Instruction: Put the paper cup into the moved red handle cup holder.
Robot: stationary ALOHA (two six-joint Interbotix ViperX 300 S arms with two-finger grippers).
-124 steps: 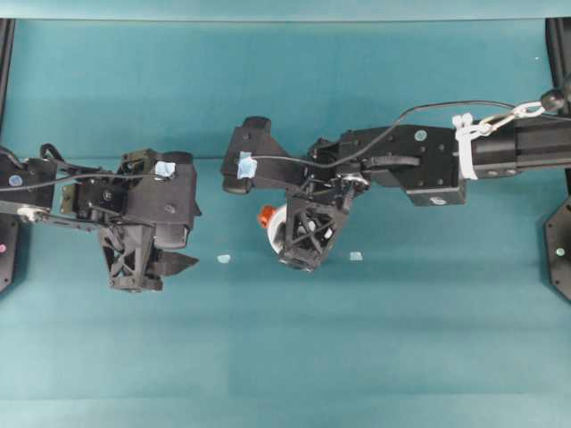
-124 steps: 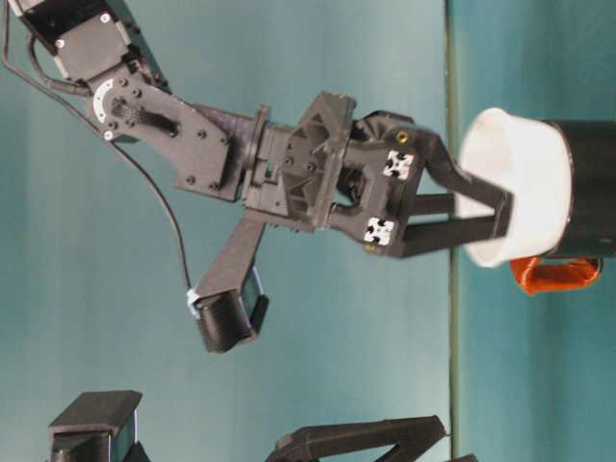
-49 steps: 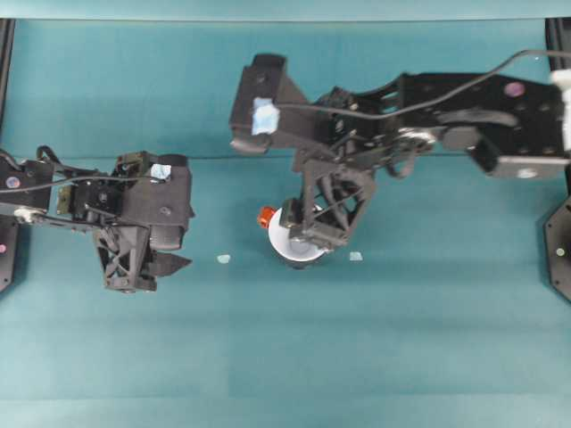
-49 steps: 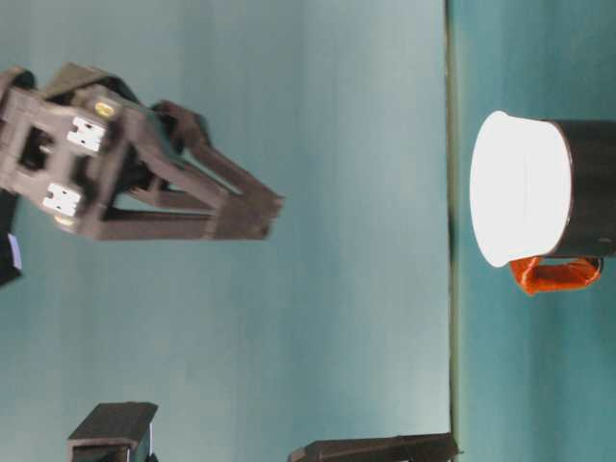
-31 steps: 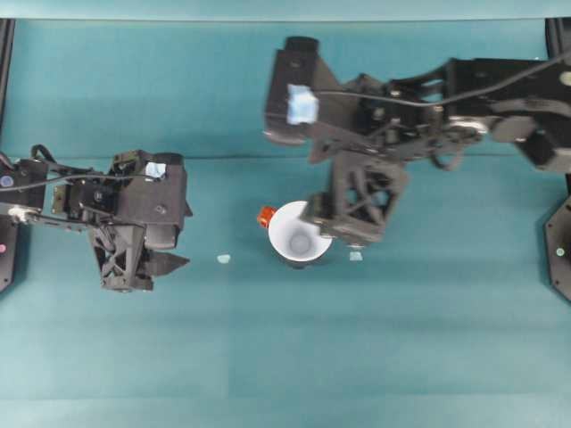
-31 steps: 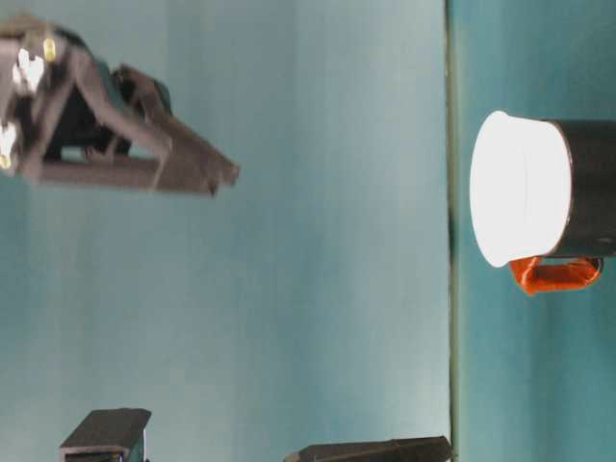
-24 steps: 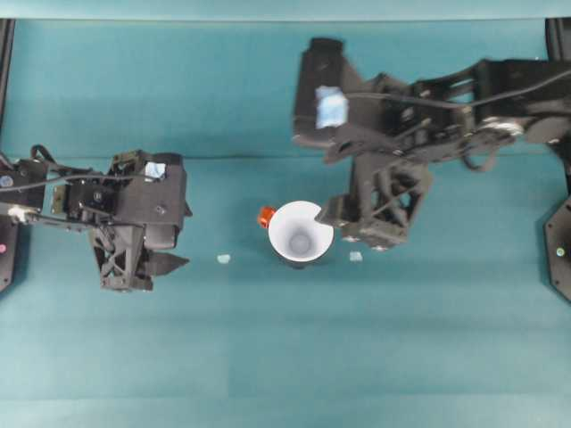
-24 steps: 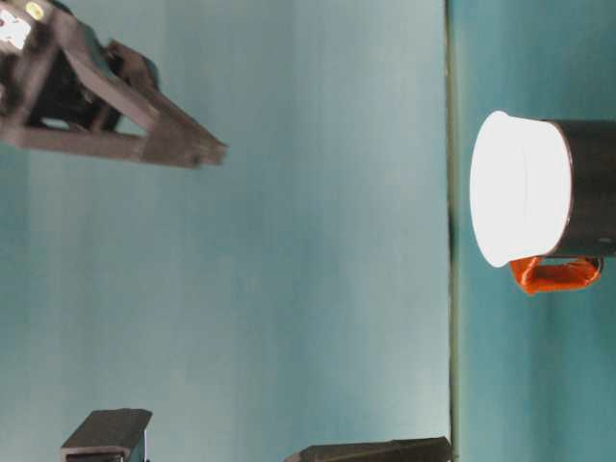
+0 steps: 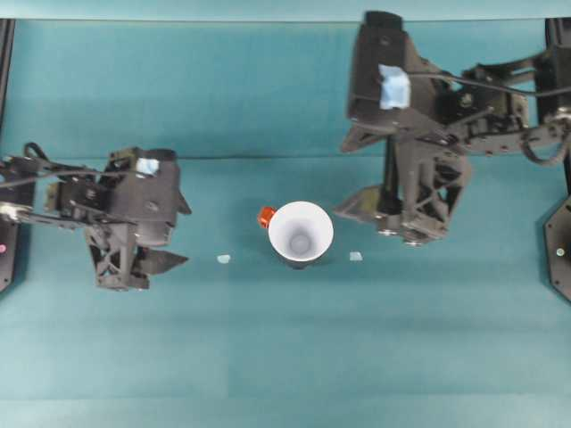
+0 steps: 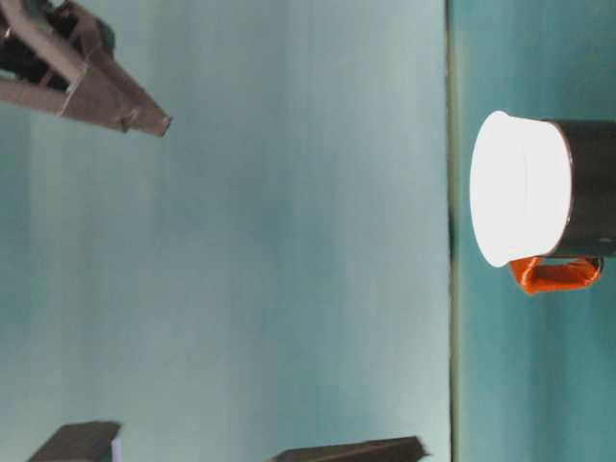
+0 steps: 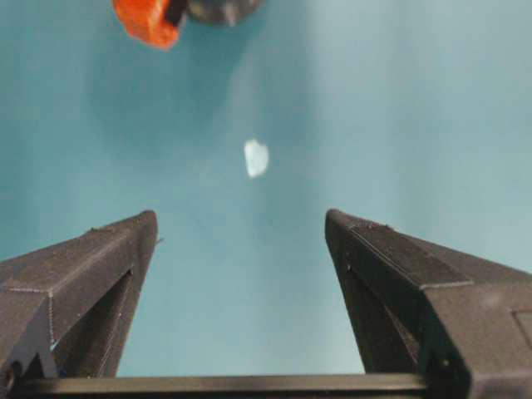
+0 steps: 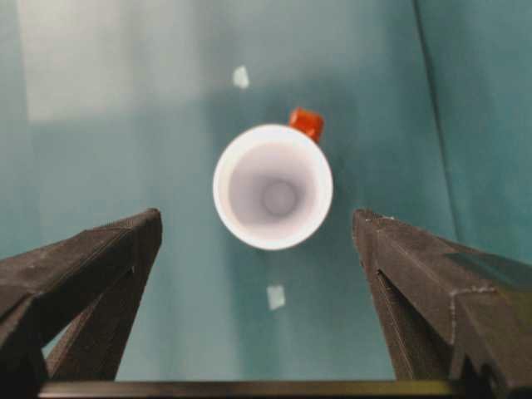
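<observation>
You see in the overhead view the paper cup (image 9: pixel 301 233) sitting upright inside the red handle cup holder (image 9: pixel 297 261) near the middle of the teal table (image 9: pixel 357 357). Its white rim covers almost all of the black holder, so only a thin dark edge shows at about 6 o'clock of the cup, and the orange-red handle tab (image 9: pixel 266 217) sticks out at about 10 o'clock. In the table-level view the cup's white upper part (image 10: pixel 520 188) rises out of the black holder wall (image 10: pixel 592 188), with the tab (image 10: pixel 556 274) beside it at the holder's side. The right gripper (image 9: pixel 384 214) is at about 1 to 2 o'clock of the cup, apart from it and not touching. In the right wrist view its two fingers (image 12: pixel 91 266) stand wide apart with nothing between them, and the cup (image 12: pixel 273 186) lies far under them. The left gripper (image 9: pixel 156 260) is at about 9 o'clock of the cup, well apart. In the left wrist view its fingers (image 11: pixel 79 274) are also spread open and empty, and you see there the tab (image 11: pixel 148 20) at about 11 o'clock. Two small pale scraps lie on the table, one (image 9: pixel 223 259) between the left gripper and the cup, the other (image 9: pixel 355 256) just beside the cup at about 4 o'clock.
</observation>
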